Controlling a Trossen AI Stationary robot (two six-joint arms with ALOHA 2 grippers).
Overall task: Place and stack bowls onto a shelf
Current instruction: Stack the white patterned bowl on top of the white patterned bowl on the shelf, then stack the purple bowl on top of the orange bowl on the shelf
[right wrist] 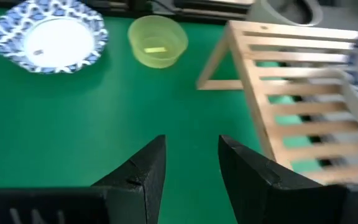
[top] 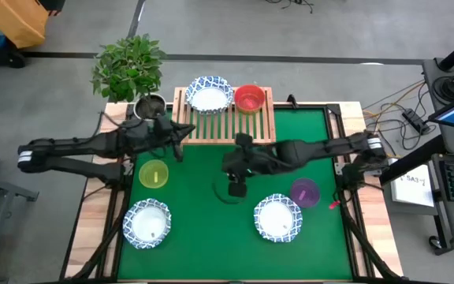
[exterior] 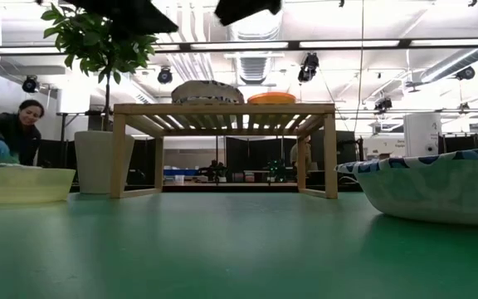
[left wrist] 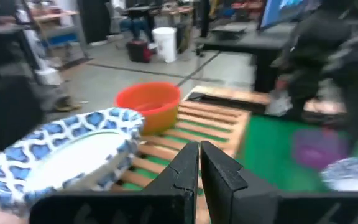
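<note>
Green felt covers the table (top: pixel 211 237), and four bowls wait on it: a yellow bowl (top: pixel 154 174), a purple bowl (top: pixel 305 192), and two patterned bowls, one front-left (top: pixel 146 222) and one front-right (top: pixel 277 218). On the shelf (top: pixel 224 118) at the back edge sit a third patterned bowl (top: pixel 209 94) and a red bowl (top: pixel 249 99), side by side on the slats.

So the job looks about a third done, and the step in hand seems to be going for another bowl. The left gripper (left wrist: pixel 199 168) hangs by the shelf's front-left corner, fingers pressed together around nothing. The right gripper (right wrist: pixel 191 163) is mid-table, fingers parted and empty, between the shelf and the front-right bowl.

Next, I judge, the right arm must drop onto a rim, the purple or front-right bowl being nearest. The shelf has bare slat left along its front, so stacking may not be needed. The plant pot (top: pixel 150 106) crowds the shelf's left end, and the two arms are near each other at centre; the table's front middle is open.
</note>
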